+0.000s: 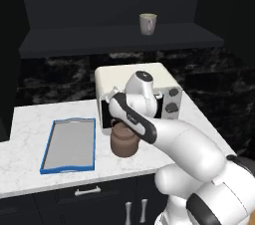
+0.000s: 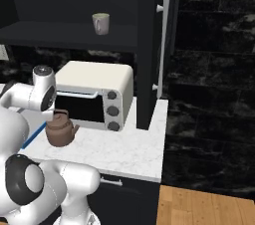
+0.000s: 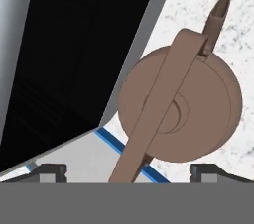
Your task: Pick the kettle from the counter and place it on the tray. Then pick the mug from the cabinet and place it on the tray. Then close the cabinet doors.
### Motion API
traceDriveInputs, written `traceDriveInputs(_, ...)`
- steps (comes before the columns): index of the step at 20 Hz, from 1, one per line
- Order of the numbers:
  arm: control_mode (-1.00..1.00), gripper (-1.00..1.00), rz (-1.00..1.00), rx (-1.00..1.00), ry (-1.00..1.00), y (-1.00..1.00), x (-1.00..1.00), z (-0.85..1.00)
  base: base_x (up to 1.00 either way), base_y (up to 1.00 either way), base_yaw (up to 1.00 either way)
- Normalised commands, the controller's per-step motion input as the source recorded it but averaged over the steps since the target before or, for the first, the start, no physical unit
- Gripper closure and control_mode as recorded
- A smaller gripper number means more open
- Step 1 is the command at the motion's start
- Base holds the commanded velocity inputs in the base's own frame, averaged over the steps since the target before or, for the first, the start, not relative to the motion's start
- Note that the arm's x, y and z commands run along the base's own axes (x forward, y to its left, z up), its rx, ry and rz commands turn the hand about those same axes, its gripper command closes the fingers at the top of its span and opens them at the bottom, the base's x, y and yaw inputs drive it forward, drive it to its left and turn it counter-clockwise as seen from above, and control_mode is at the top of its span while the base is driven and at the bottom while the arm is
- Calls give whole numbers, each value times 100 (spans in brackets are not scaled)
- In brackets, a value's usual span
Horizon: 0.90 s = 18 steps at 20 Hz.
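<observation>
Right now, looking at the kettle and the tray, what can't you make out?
- Kettle, left base view: top and handle hidden by the arm.
- Tray, right base view: mostly hidden behind the arm, one blue edge shows.

The brown kettle [image 1: 123,142] stands on the white counter [image 1: 30,119], just right of the blue-rimmed tray [image 1: 69,145] and before a cream toaster oven [image 1: 134,77]. The mug [image 1: 147,23] sits on the dark cabinet shelf [image 1: 99,37] above.
</observation>
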Motion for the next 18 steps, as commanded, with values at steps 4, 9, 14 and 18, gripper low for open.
traceDriveInputs(4, -100, -100, -13, 2, 0, -38, 1, -66, 0, 0, 0)
traceDriveInputs(9, -100, -100, -9, 4, -3, -34, -8, -58, 0, 0, 0)
traceDriveInputs(14, -100, -100, -8, 16, -8, -9, 16, -91, 0, 0, 0)
traceDriveInputs(18, -100, -100, -9, 13, 0, -2, 37, -93, 0, 0, 0)
